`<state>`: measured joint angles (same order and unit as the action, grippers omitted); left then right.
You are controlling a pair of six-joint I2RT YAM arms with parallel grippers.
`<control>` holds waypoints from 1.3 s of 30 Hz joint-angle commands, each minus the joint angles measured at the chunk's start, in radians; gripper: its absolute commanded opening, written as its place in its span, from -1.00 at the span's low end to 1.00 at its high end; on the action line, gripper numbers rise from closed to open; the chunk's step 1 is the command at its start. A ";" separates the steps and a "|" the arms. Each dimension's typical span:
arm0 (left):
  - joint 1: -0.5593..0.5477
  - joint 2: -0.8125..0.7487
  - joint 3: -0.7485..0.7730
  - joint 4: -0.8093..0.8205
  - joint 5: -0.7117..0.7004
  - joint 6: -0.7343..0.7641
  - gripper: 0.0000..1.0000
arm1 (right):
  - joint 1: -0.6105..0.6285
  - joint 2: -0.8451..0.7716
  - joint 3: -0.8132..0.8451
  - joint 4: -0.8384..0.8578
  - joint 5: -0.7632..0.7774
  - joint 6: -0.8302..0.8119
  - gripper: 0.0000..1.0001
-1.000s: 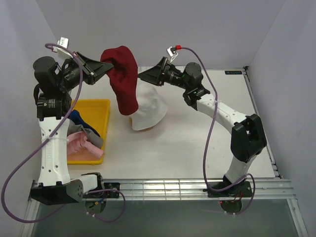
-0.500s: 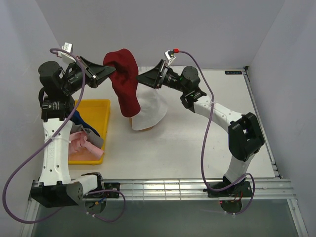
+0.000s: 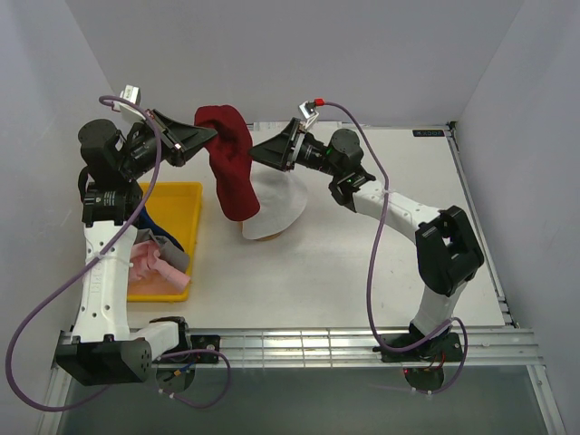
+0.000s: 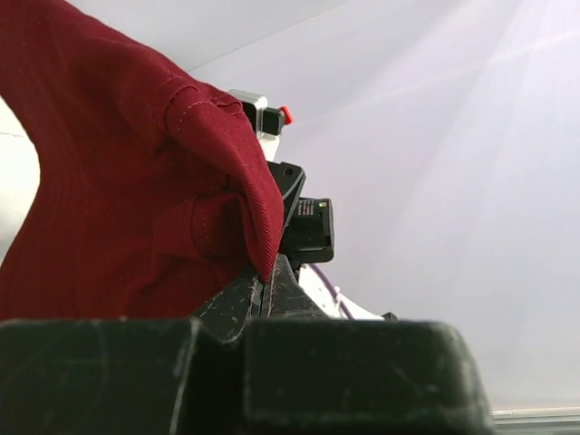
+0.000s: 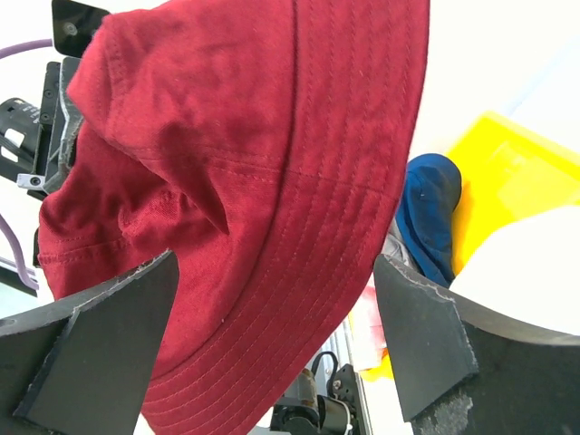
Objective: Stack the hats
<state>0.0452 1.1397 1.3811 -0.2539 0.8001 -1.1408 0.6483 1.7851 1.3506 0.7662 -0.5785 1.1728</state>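
The dark red hat (image 3: pixel 232 168) hangs from my left gripper (image 3: pixel 205 137), which is shut on its crown, above the back of the table. In the left wrist view the red hat (image 4: pixel 118 181) fills the left side, with my left gripper (image 4: pixel 263 277) pinching its crown. My right gripper (image 3: pixel 257 152) is open, right beside the hanging hat. In the right wrist view the hat (image 5: pixel 254 181) lies between the spread fingers of my right gripper (image 5: pixel 272 263). The navy hat (image 3: pixel 145 217), the grey hat (image 3: pixel 169 250) and the pink hat (image 3: pixel 152 268) lie in the yellow tray (image 3: pixel 178 191).
A white fabric dome (image 3: pixel 276 204) stands on the table just under and right of the red hat, with a tan wooden edge under it. The yellow tray sits at the left side. White walls close the back and both sides.
My left gripper has held the red hat in about the same place. My right gripper has barely moved and stayed open.
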 commanded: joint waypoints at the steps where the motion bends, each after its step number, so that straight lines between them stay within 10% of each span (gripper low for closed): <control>1: -0.005 -0.020 0.039 0.035 0.002 0.000 -1.00 | 0.004 0.010 0.007 0.061 0.006 -0.009 0.86; 19: -0.008 -0.009 -0.014 0.064 -0.009 0.015 -1.00 | 0.004 0.056 -0.002 0.131 0.000 0.050 1.00; 33: -0.015 0.000 -0.056 0.100 -0.018 0.021 -1.00 | 0.007 0.080 -0.025 0.281 -0.003 0.175 0.79; 39: -0.015 0.002 -0.057 0.085 -0.024 0.041 -1.00 | -0.002 0.051 -0.063 0.301 -0.007 0.177 0.38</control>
<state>0.0353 1.1511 1.3281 -0.1860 0.7887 -1.1252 0.6483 1.8683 1.3064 0.9771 -0.5793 1.3430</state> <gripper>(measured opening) 0.028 0.758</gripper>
